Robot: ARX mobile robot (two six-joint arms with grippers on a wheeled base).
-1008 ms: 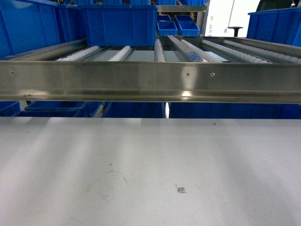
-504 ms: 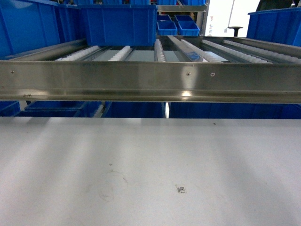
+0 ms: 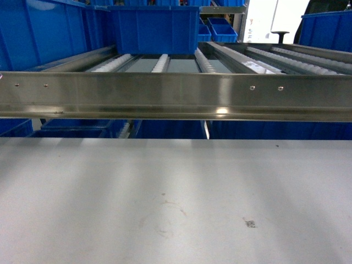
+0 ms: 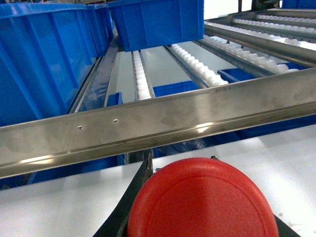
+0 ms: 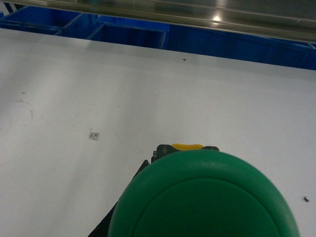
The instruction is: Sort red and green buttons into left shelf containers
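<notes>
Red button (image 4: 202,200) clamped in left claw (image 4: 148,197), green button (image 5: 202,195) in right claw (image 5: 148,197); both unseen from head. Blue bins (image 4: 44,59) ahead, contents hidden.

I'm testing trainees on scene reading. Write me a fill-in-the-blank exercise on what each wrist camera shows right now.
1. The button cap filling the bottom of the left wrist view is ____ in colour.
2. The button cap filling the bottom of the right wrist view is ____ in colour.
3. In the left wrist view, the large bins on the roller shelf are ____ in colour.
4. In the head view, the number of buttons lying on the white table is ____.

Missing words: red; green; blue; zero
</notes>
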